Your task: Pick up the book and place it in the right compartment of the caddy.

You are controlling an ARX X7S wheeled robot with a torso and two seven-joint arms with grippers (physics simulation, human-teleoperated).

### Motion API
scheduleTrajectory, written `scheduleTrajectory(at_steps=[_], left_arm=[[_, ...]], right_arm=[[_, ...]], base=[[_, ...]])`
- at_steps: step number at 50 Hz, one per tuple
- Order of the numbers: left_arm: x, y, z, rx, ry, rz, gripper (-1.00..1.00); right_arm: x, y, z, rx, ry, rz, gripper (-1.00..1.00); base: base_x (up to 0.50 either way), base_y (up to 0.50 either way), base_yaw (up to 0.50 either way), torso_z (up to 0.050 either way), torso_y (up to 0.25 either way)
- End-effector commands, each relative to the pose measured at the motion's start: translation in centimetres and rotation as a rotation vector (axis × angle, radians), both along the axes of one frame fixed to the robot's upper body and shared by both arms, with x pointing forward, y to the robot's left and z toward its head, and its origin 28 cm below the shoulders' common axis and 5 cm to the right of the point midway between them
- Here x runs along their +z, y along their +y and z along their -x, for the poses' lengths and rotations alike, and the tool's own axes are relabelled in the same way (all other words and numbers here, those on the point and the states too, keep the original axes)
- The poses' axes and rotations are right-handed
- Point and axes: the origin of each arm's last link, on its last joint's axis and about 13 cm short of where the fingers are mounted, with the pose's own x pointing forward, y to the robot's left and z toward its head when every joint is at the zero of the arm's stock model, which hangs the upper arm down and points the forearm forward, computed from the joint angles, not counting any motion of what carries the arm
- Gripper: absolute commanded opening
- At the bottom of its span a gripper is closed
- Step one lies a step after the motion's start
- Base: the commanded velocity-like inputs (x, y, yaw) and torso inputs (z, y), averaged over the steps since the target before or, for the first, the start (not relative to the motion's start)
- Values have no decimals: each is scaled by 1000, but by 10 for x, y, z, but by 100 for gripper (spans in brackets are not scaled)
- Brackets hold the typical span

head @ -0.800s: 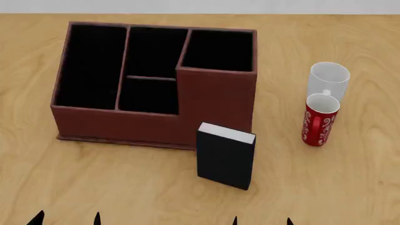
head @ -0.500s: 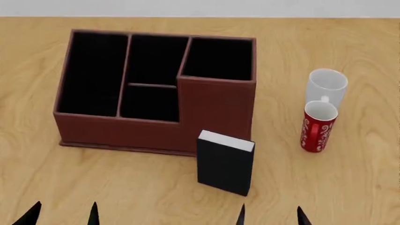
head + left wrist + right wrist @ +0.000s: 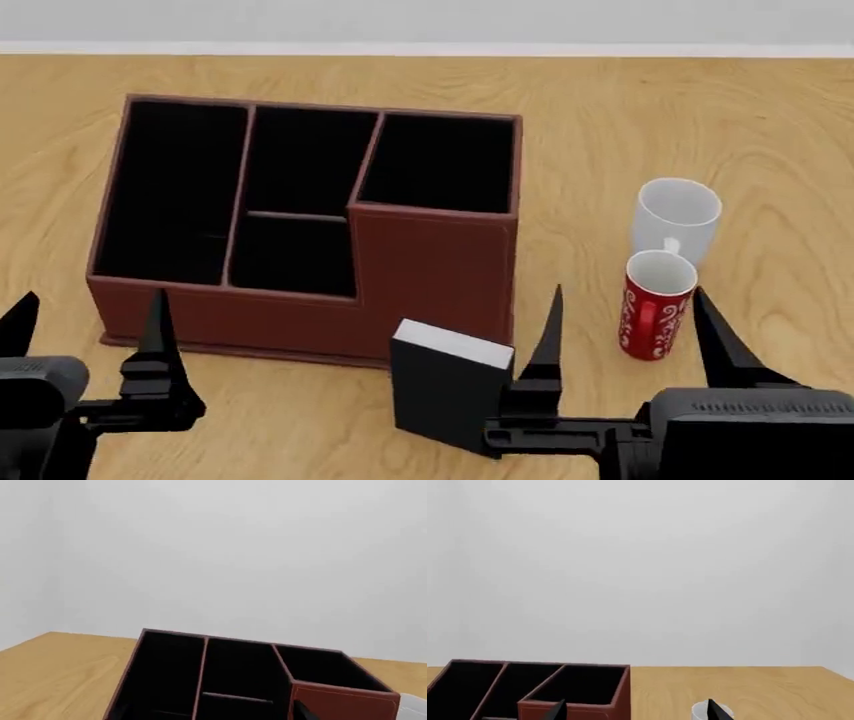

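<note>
The black book (image 3: 447,395) with white page edges stands upright on the wooden table, just in front of the caddy (image 3: 307,225). The caddy is reddish-brown with a black inside. Its tall right compartment (image 3: 438,165) is open on top; it also shows in the right wrist view (image 3: 577,690) and the left wrist view (image 3: 330,667). My right gripper (image 3: 625,325) is open, its fingers spread, just right of the book and in front of the red mug. My left gripper (image 3: 87,330) is open before the caddy's front left corner. Both are empty.
A red mug (image 3: 654,320) with a white pattern stands right of the caddy, with a white mug (image 3: 677,215) just behind it. The white mug's rim shows in the right wrist view (image 3: 710,711). A white wall lies behind the table.
Both grippers have risen into the head view from its lower edge. The view has shifted, so caddy, book and mugs sit lower and slightly left.
</note>
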Motion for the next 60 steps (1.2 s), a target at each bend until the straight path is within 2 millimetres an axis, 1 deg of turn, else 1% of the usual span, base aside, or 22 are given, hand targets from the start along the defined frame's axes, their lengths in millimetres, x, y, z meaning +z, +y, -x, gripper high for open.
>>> scheduleTrajectory(at_steps=[1,3,4,6,11,17,24,28,30,31,32,33,36,51,60], left_arm=[[13,0,4,-43,-61,-1,100],[14,0,4,-34,-65,-5,100],[15,3,4,-1,-65,16,100],[16,6,4,-10,-54,28,100],[11,9,2,9,-40,16,100],[13,10,3,23,-52,23,100],[14,10,5,27,-57,34,100],[15,9,6,22,-60,25,100],[15,10,6,22,-62,28,100],[15,10,6,22,-63,27,100],[15,10,6,24,-65,22,100],[15,10,6,24,-66,19,100],[15,10,6,18,-68,23,100],[17,10,7,16,-72,19,100],[20,11,7,52,-113,18,100]], right_arm=[[10,-2,0,48,-28,11,100],[11,-2,1,52,-33,12,100],[12,-1,2,65,-35,16,100],[13,0,3,68,-33,24,100],[12,1,1,70,-32,27,100],[9,1,-1,74,-26,25,100],[8,3,-2,65,-17,40,100],[9,5,-2,70,-13,55,100],[9,6,-2,109,-22,15,100],[8,6,-3,114,-14,22,100],[6,8,-6,113,15,76,100],[5,9,-6,96,-4,130,100],[5,11,-5,80,0,137,100],[8,10,-3,111,-30,86,100],[10,13,-2,129,-39,100,100]], base=[[371,-312,0,0,0],[371,-312,0,0,0],[367,-309,0,0,0],[371,-311,0,0,0],[382,-304,0,49,0],[396,-295,0,50,0],[400,-289,0,0,0],[494,-41,0,0,0],[500,16,0,0,0],[0,0,0,0,0],[-82,0,0,0,0],[15,0,0,0,0],[0,96,0,0,0],[0,0,500,0,0],[0,0,500,0,0]])
